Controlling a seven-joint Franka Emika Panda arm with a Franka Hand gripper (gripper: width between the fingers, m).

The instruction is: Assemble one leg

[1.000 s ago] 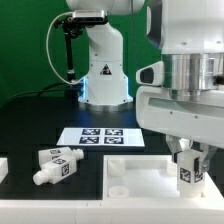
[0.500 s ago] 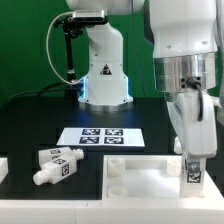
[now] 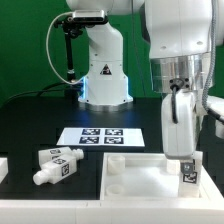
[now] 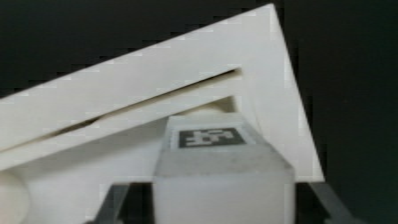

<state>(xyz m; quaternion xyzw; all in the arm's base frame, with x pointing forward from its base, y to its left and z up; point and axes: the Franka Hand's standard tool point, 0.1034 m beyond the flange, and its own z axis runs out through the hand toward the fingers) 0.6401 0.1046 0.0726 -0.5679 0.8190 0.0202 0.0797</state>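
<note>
A small white plastic blocky leg (image 3: 188, 176) with a black-and-white square tag on its face stands upright at the exterior view's right, over the near right corner of a large white square tray-like tabletop (image 3: 135, 178). The leg's lower end meets the tabletop's surface there; whether it sits in a hole cannot be seen. The robot's two-finger gripper (image 3: 186, 168) comes straight down from above and is clamped on this leg, with its fingers on either side of the block.

In the wrist view the same leg (image 4: 217, 160) appears as a pale block with its tag facing the camera, held between two dark fingertips (image 4: 121, 200), and the white corner of the tabletop (image 4: 249, 60) spreads out behind it against the black table.

A second white blocky leg (image 3: 55, 165), also tagged, lies on its side on the black table (image 3: 40, 125) near the exterior view's left, well apart from the gripper, with its narrower stub end pointing toward the lower left. Another white part (image 3: 3, 168) is cut off by the left edge. Behind the tabletop, the thin flat white marker board (image 3: 100, 136) lies on the table, and beyond it stands the arm's white base (image 3: 103, 65) before a green backdrop.
</note>
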